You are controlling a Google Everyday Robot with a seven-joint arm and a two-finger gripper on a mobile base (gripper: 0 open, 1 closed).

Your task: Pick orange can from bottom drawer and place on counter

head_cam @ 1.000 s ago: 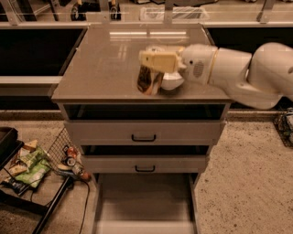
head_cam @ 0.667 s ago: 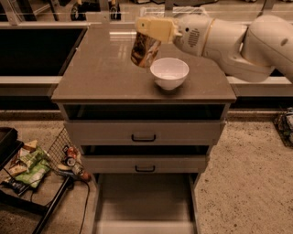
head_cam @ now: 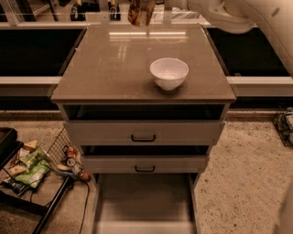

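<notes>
A: Orange can (head_cam: pixel 141 13)?
B: 12 o'clock, over the far edge of the bench (head_cam: pixel 105 68), well apart from the white bowl (head_cam: pixel 169 73). Its long axis is roughly up-down. The upper end is cut by the frame, so which end is up is unclear.
A: Claw (head_cam: pixel 149 2)?
B: At the can, on the top border, mostly cropped. The arm (head_cam: pixel 256 18) enters from 1 o'clock. Grip: closed on the can.
A: Room?
B: The bowl sits 4 o'clock of bench centre, near the front edge, with open surface toward 9 o'clock. The bottom drawer (head_cam: pixel 144 201) is pulled out at 6 o'clock, its front cropped. Floor litter (head_cam: pixel 32 164) is at 8 o'clock.
</notes>
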